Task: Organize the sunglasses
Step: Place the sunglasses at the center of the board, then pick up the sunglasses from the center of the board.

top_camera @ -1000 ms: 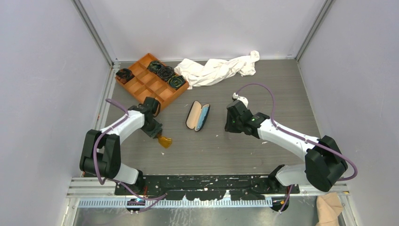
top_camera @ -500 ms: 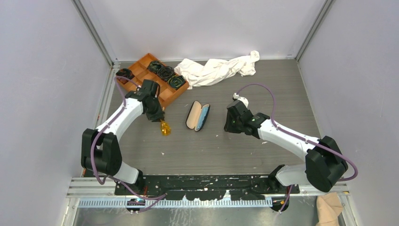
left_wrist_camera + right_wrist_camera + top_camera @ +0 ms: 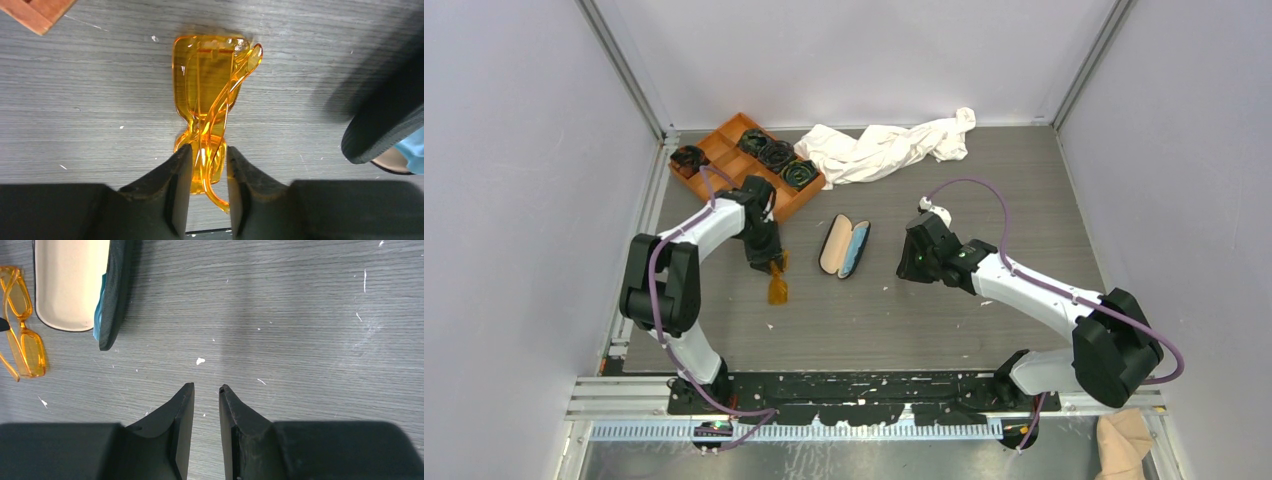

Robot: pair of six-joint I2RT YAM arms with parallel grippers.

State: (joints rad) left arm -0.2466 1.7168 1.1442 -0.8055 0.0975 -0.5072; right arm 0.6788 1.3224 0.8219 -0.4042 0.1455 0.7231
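The sunglasses [image 3: 776, 283], orange-amber and folded, lie on the table left of the open black case [image 3: 844, 248]. My left gripper [image 3: 769, 264] is opening to release them; in the left wrist view the fingers [image 3: 182, 170] are at one lens end of the sunglasses [image 3: 210, 90], with my left gripper [image 3: 205, 152] over bare table. The case edge [image 3: 385, 125] shows at the right. My right gripper [image 3: 911, 262] sits right of the case, empty, jaws a narrow gap apart [image 3: 206, 388]. Its view shows the case's beige lining [image 3: 70, 285] and the sunglasses [image 3: 22, 335].
A light blue cloth [image 3: 98, 315] lies inside the case. An orange compartment tray [image 3: 734, 180] with several black items stands at the back left; its corner shows in the left wrist view [image 3: 42, 12]. A crumpled white cloth [image 3: 889, 145] lies at the back centre.
My left gripper has shifted the sunglasses only a little, toward the back. The right arm has not moved.
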